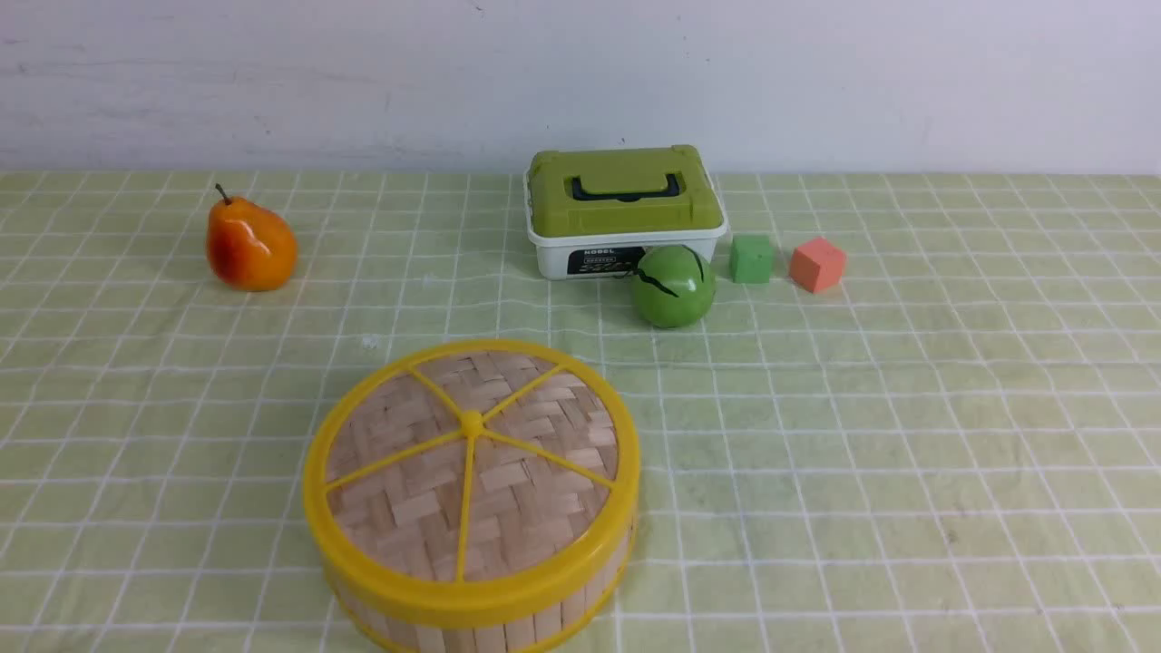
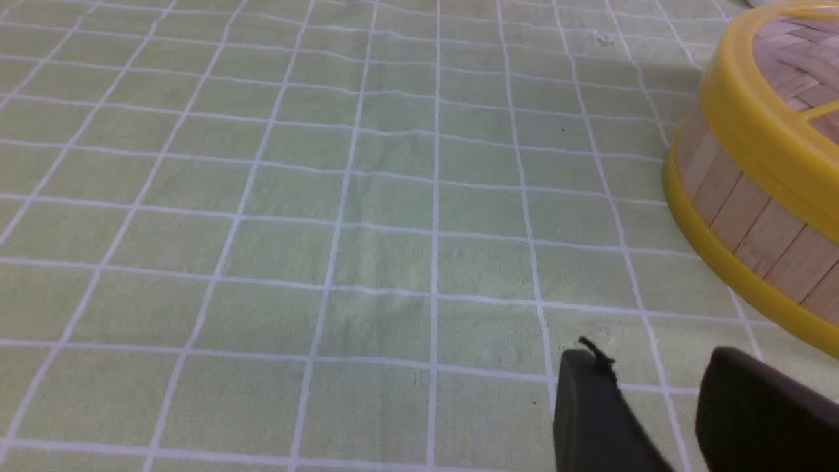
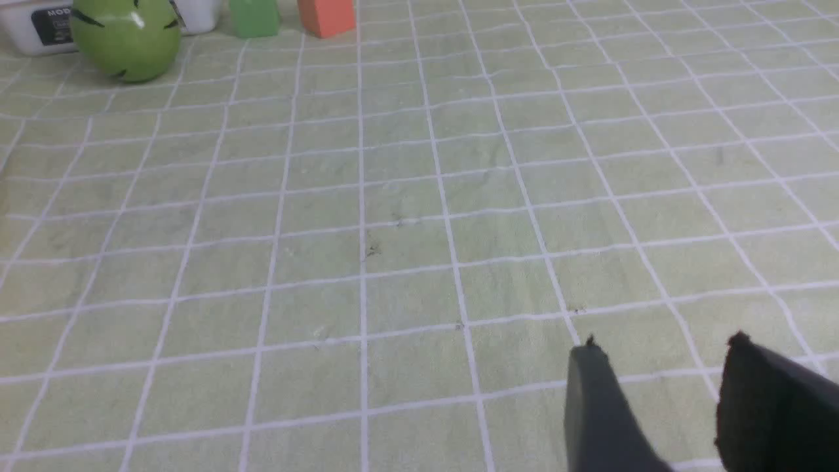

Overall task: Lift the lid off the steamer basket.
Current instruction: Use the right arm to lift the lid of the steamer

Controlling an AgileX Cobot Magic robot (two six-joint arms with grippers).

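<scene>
Lid (image 1: 472,453) sits on the steamer basket (image 1: 508,628), at the near edge of the worktop (image 1: 907,453), left of centre. I read this as the approach step, with nothing touched. Left fingers (image 2: 590,413) are parted and empty, low beside the basket wall. Right fingers (image 3: 603,413) are parted and empty over bare cloth. Next, I judge: raise the left arm over the knob (image 1: 472,423), pinch it, lift straight up.

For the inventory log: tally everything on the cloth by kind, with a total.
Pear: 1
Green ball: 1
Cubes: 2, green cube and orange cube
Lidded containers: 2, steamer basket with lid on, and green-topped box
Total: 6
</scene>
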